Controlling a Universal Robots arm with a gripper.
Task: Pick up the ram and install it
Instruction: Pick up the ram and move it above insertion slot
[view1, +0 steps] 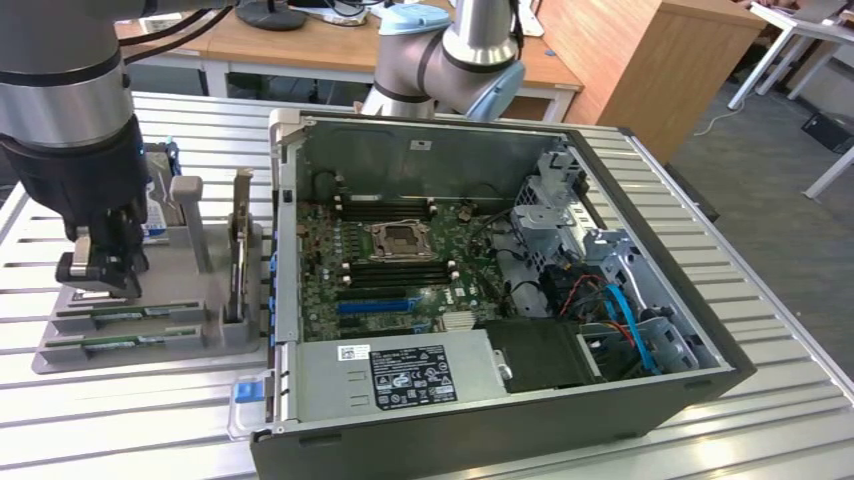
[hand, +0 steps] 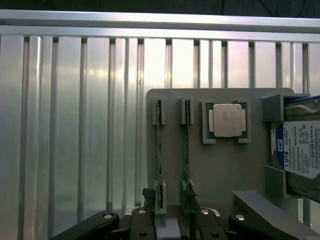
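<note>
Plainly, I had the fingers (hand: 144, 225) spread wide, holding nothing, poised over one end of the grey holder (hand: 220, 170). The ram (hand: 159, 150) stood on edge in its slot there, its long axis running crosswise to the fingers' closing line.

Green along the ram (hand: 159, 150). Grey on the holder tray (hand: 220, 170). Silver, framed in green, for the processor chip (hand: 228, 120). Blue and white with black print on the hard drive label (hand: 300, 150). Ribbed silver stripes across the table (hand: 75, 125).
</note>
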